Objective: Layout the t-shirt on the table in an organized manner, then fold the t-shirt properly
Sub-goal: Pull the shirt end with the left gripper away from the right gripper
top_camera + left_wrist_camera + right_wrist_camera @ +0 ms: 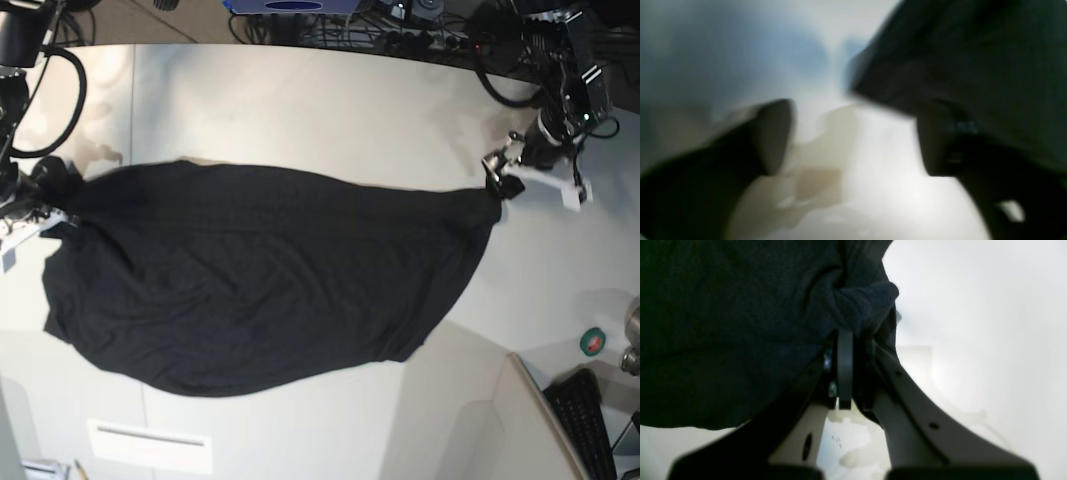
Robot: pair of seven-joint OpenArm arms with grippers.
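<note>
The black-and-white right gripper [853,340] is clamped on bunched black cloth; the blurred dark left gripper [853,136] has its jaws spread apart.

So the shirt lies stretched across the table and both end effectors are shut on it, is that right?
Not quite. The shirt does lie stretched across the table, but only the right end effector is shut on it. The left wrist view shows the left end effector open, its fingers wide apart with bare table between them.
</note>
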